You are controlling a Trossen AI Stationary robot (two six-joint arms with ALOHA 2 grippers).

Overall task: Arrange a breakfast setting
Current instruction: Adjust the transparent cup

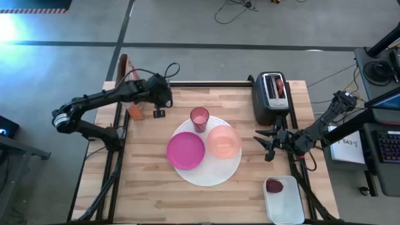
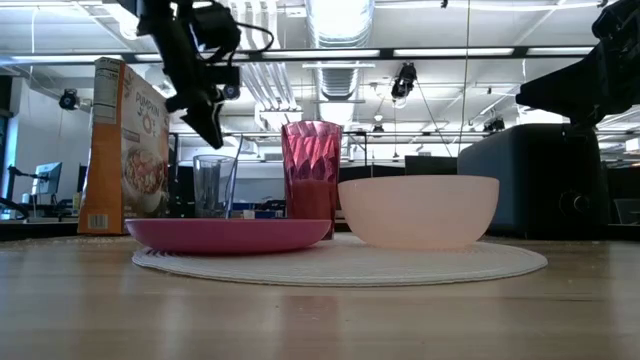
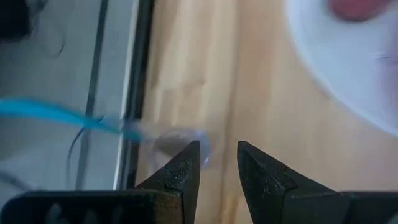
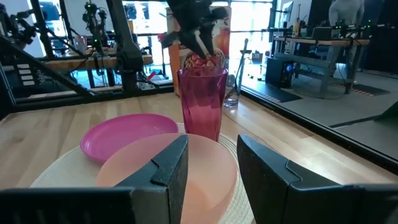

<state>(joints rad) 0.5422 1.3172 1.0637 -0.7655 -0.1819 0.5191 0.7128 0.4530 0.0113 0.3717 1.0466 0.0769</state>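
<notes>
The big white placemat (image 1: pixel 215 174) lies mid-table and bears the magenta plate (image 1: pixel 185 150), the pale pink bowl (image 1: pixel 224 141) and the pink tumbler (image 1: pixel 199 118). The clear glass (image 2: pixel 213 185) stands upright on the wood near the far left; it also shows blurred in the left wrist view (image 3: pixel 177 144). My left gripper (image 2: pixel 212 138) hangs just above the glass, fingers pointing down and a little apart, touching nothing. My right gripper (image 1: pixel 267 147) is open and empty to the right of the bowl, facing it (image 4: pixel 211 146). The dark red fruit (image 1: pixel 274 185) lies in a white tray. A utensil with a blue handle stands in the clear glass.
A black toaster (image 1: pixel 270 97) stands at the far right with something reddish in its slot. A cereal box (image 2: pixel 125 145) stands at the far left edge. The white tray (image 1: pixel 284 203) sits at the near right corner. Bare wood lies along the near edge.
</notes>
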